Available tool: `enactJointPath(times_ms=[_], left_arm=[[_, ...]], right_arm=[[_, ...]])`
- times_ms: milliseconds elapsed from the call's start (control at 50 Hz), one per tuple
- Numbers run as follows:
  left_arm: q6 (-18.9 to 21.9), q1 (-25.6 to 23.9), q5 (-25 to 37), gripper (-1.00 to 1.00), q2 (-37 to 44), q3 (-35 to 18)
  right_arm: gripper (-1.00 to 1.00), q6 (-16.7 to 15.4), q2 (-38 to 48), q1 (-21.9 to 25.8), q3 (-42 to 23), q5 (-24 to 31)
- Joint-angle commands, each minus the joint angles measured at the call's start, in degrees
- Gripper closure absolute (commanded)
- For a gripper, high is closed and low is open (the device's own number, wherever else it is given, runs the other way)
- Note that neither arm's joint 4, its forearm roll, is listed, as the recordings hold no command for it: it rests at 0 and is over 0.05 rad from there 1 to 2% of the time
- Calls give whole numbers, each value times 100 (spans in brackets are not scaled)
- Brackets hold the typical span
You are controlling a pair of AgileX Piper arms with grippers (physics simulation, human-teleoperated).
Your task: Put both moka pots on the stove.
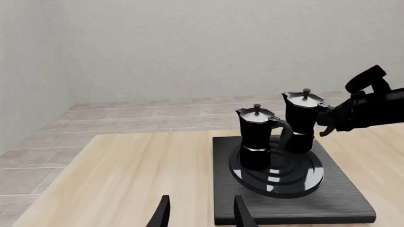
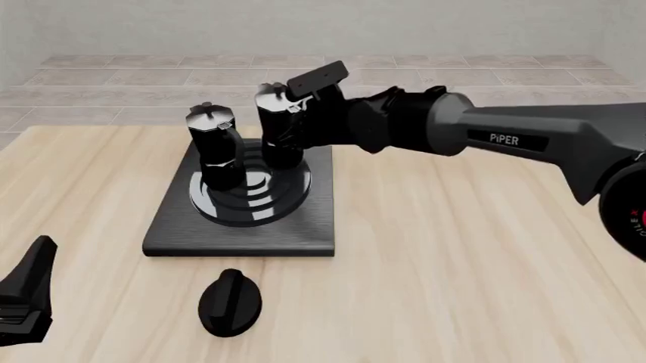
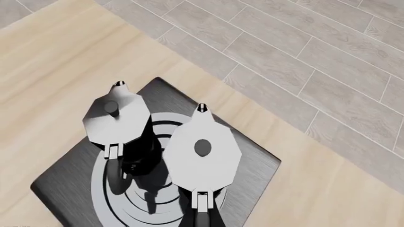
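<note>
A light wooden table (image 2: 454, 249) with a fine grain is filling the foreground, its far edge meeting a floor (image 2: 151, 83) of grey rectangular tiles laid in staggered rows. Plain pale grey walls (image 1: 208, 42) are rising behind, meeting at a corner, under soft, even lighting.

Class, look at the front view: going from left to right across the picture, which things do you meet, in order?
Left gripper → stove, carrying first moka pot then second moka pot → right gripper at the second pot's handle side. The round knob lies in front of the stove, so it is left out.
</note>
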Motion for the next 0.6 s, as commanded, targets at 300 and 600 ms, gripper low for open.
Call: enactJointPath(times_ms=[300,600], left_arm=[[-23,2,30,-100,0,-22],[-21,-6,68,-100,2,-43]], right_arm=[[100,64,35,87,-141,-90],[100,93,147,137,-138,-111]])
